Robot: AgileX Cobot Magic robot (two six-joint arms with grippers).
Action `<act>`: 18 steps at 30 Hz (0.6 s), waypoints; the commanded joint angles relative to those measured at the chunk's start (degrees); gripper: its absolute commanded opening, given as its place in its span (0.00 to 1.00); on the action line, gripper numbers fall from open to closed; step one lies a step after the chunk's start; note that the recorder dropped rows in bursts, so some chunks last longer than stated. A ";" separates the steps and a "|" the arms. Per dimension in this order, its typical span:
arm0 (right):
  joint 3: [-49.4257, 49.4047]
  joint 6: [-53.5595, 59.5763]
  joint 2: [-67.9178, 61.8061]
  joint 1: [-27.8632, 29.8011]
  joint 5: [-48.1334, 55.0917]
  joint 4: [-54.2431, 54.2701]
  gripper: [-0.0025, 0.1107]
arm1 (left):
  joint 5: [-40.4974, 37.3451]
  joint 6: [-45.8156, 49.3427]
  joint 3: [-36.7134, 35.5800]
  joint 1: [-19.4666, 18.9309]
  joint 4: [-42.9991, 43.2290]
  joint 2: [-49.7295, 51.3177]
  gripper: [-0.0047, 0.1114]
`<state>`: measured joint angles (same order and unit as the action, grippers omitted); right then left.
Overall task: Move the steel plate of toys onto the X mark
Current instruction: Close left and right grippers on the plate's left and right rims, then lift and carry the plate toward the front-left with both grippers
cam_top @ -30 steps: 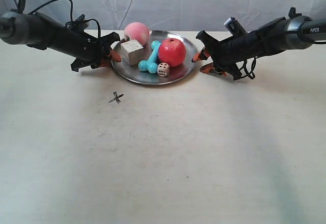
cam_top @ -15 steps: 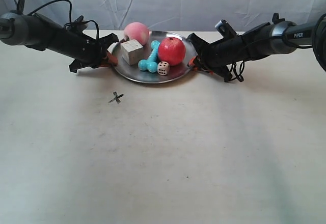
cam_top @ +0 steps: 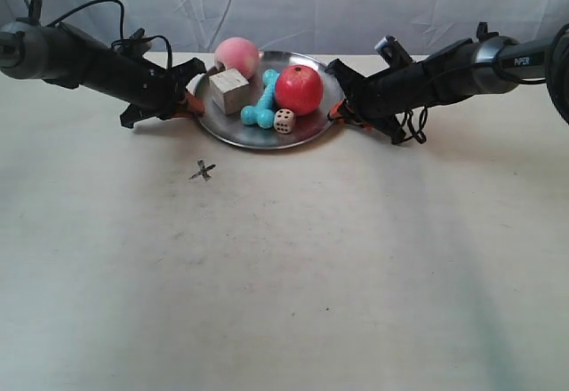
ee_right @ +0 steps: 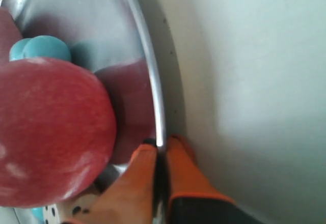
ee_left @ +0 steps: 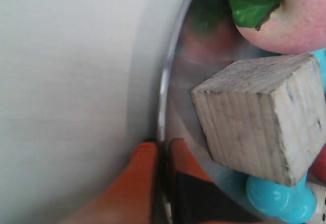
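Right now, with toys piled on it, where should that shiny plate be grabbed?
Grip the steel plate by its thin raised rim, at two opposite edges, coming in low from each side. It is wide, shallow and loaded, so a two-sided pinch likely keeps it level. The left claw and right claw pinch it so.

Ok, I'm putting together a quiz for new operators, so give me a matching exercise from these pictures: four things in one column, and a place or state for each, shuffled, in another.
Things
1. wooden cube
2. X mark
3. red apple
4. left claw

Places or states
A. shut on the steel plate's rim
B. on the plate, nearest the right claw
C. drawn on the table, off the plate
D. on the plate, beside the peach

Pairs: 1-D, 2-C, 3-B, 4-A.
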<state>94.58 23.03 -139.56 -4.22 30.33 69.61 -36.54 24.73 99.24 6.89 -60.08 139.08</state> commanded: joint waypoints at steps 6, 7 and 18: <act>-0.52 -0.97 0.59 -0.14 11.56 4.09 0.02 | -5.62 -5.64 0.56 0.63 10.31 -4.70 0.04; -0.52 -0.97 1.02 -0.11 12.32 4.09 0.02 | -6.26 -6.78 0.91 0.63 12.29 -4.80 0.04; -0.52 -0.97 4.49 0.16 21.70 1.60 0.02 | -15.26 -8.27 1.05 0.63 14.74 -6.39 0.04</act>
<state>93.60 20.84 -137.45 -3.08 45.39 70.73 -44.38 15.21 99.83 6.05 -42.93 134.19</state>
